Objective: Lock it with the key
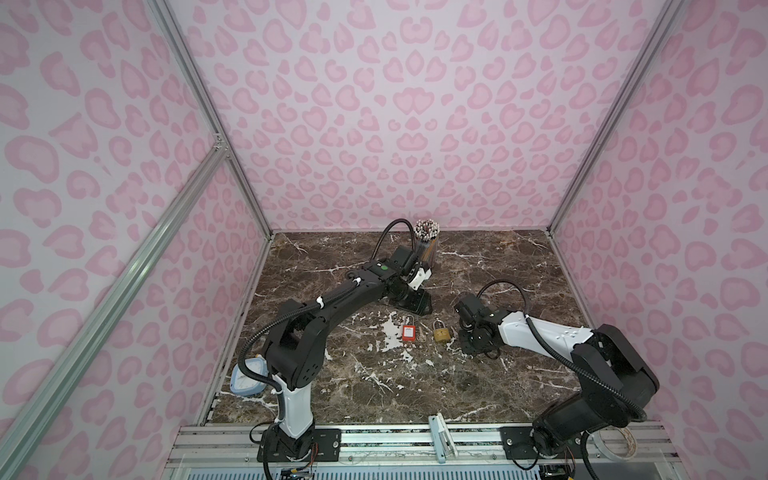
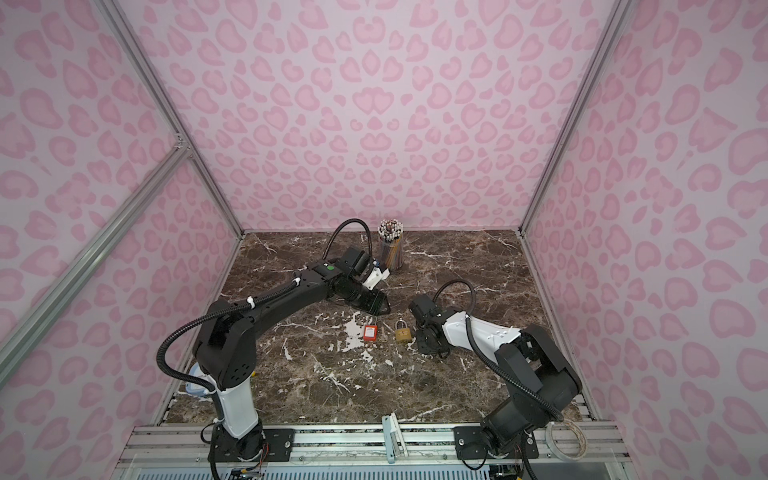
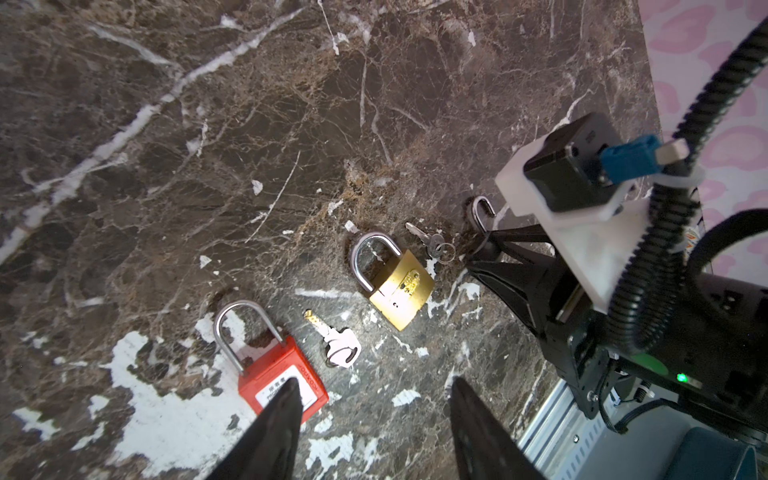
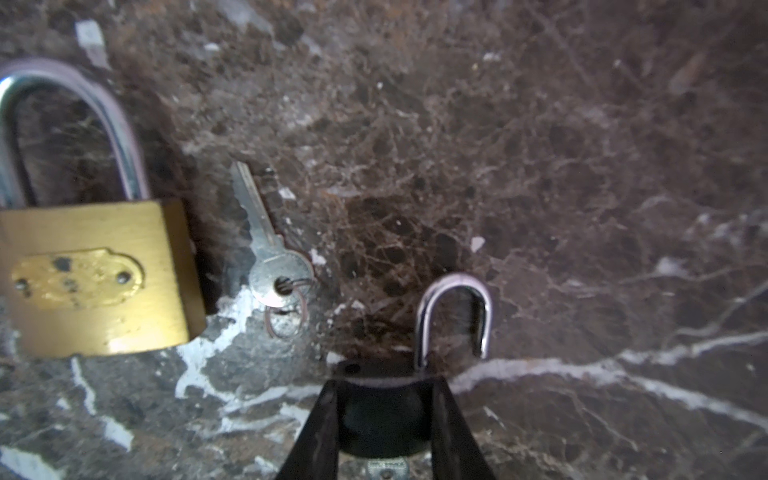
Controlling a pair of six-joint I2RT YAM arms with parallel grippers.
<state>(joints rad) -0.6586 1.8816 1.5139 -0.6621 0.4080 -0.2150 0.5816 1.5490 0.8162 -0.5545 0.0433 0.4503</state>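
Right gripper [image 4: 384,380] clamps its fingers on a black padlock [image 4: 382,419], shackle [image 4: 453,286] open, on the marble desk [image 3: 208,166]. A ringed key [image 4: 270,249] lies just beside the brass padlock [image 3: 401,291]. Beyond, the left gripper [image 3: 374,380] hovers, fingers apart, near a red padlock [image 3: 270,370], its white label [image 3: 272,392] too blurred to read.

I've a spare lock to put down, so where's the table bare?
Free: the table's front strip, nearer than the red padlock and brass padlock; also the back right, beside the pencil cup. Crowded: the middle row, where keys lie between the locks.
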